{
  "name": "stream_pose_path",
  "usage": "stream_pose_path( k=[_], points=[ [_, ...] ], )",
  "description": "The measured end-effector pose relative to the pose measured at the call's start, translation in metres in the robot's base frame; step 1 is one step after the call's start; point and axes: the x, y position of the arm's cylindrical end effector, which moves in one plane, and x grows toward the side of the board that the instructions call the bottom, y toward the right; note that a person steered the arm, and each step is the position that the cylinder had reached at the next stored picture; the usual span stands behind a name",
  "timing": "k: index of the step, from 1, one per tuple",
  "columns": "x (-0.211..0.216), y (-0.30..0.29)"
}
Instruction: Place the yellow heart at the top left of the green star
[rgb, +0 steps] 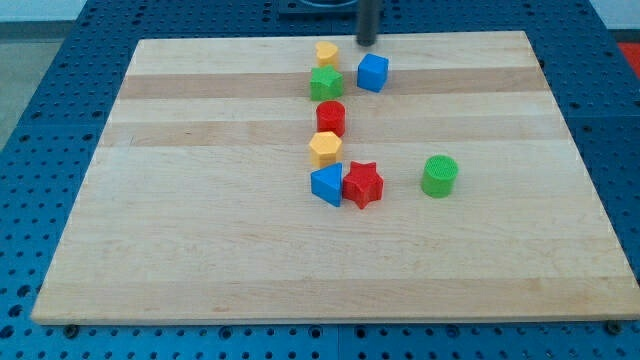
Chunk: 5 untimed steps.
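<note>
The yellow heart (326, 53) lies near the view's top, touching the top edge of the green star (325, 83), directly above it. My tip (366, 42) is at the board's top edge, to the right of the yellow heart and just above and left of the blue cube (372, 72). It touches no block.
Below the green star run a red cylinder (331, 118), a yellow hexagon (325, 149), a blue triangle (326, 185) and a red star (362, 184). A green cylinder (439, 175) stands to the right. The wooden board (200, 220) lies on a blue pegboard table.
</note>
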Motion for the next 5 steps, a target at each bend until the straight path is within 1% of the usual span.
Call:
stream_pose_path(
  k=[2, 4, 5],
  points=[
    [0.008, -0.082],
    [0.006, -0.087],
    [-0.007, -0.050]
  ],
)
